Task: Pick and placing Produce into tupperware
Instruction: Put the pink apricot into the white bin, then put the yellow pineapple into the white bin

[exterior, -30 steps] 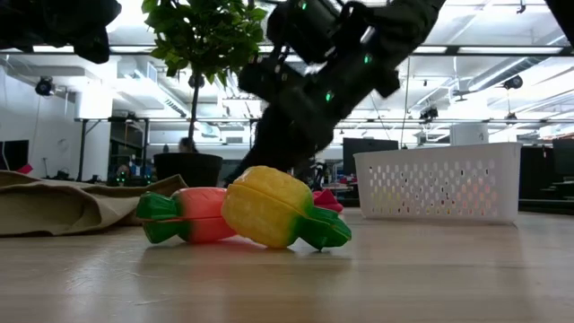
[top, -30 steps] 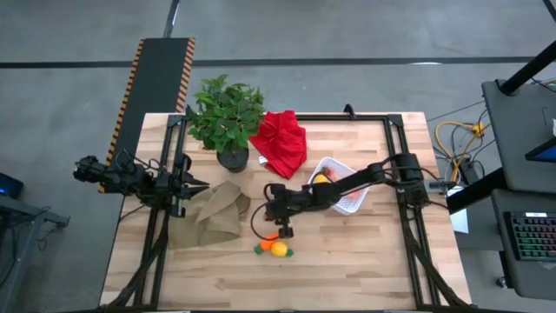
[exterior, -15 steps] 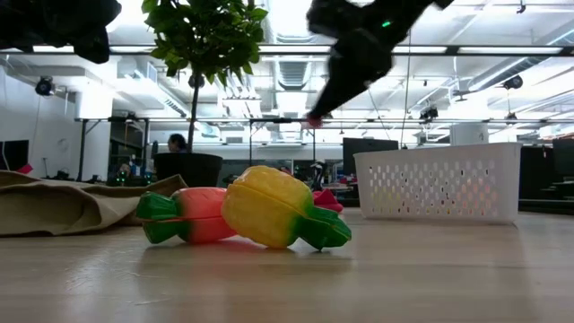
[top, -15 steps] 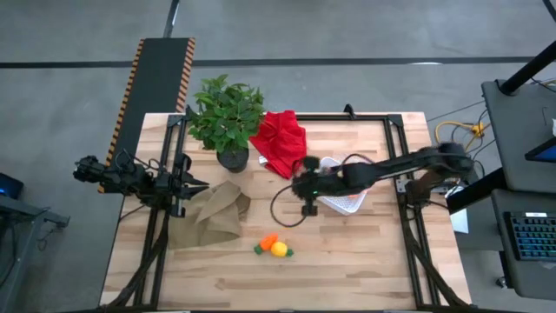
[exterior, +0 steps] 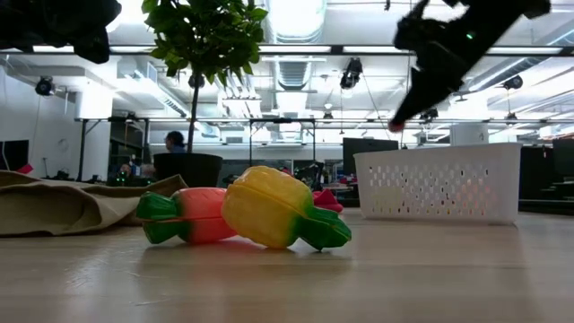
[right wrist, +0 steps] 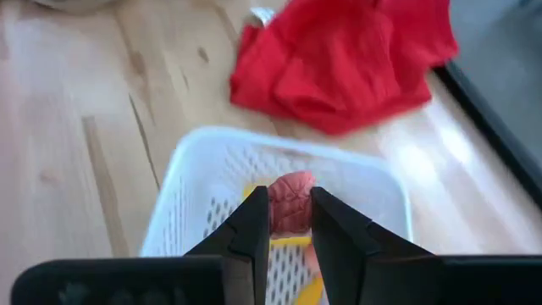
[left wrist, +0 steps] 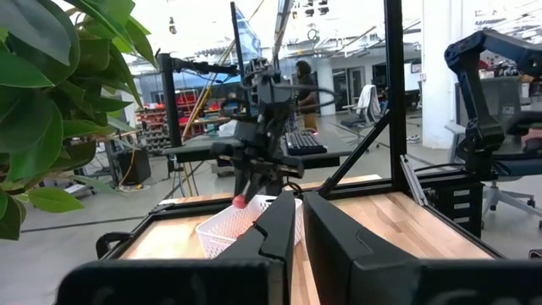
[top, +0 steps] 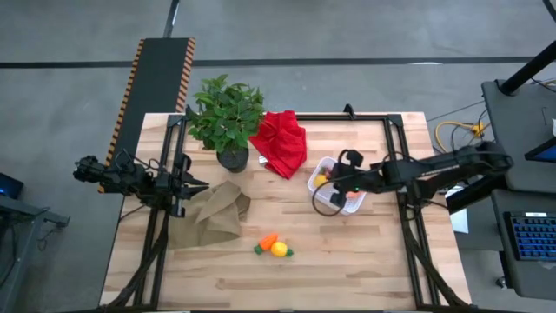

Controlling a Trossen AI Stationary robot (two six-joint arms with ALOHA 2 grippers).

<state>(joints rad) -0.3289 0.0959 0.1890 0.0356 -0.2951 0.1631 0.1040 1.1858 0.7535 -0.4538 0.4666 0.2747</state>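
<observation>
Above the small white rectangular mesh-based plastic tupperware (top: pixel 335 196), the right claw (top: pixel 334 193) grips a pink toy fruit (right wrist: pixel 292 202), directly over its basin. Left claw (left wrist: pixel 292 222) waits closed by the tan cloth (top: pixel 213 216). Orange and yellow produce (top: pixel 274 246) lies on the surface, nearer the right arm.

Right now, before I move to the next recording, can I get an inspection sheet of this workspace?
Surface: wooden table, black frame rails.
Job's things: white tupperware holds yellow produce; pink piece in the right gripper; orange piece and yellow piece loose on the table.
Clutter: potted plant, red cloth, tan cloth.
Grippers: right gripper above the tupperware, shut on the pink piece; left gripper shut, parked by the tan cloth.
Cables: yellow cables off-table.
Surroundings: person in background.
</observation>
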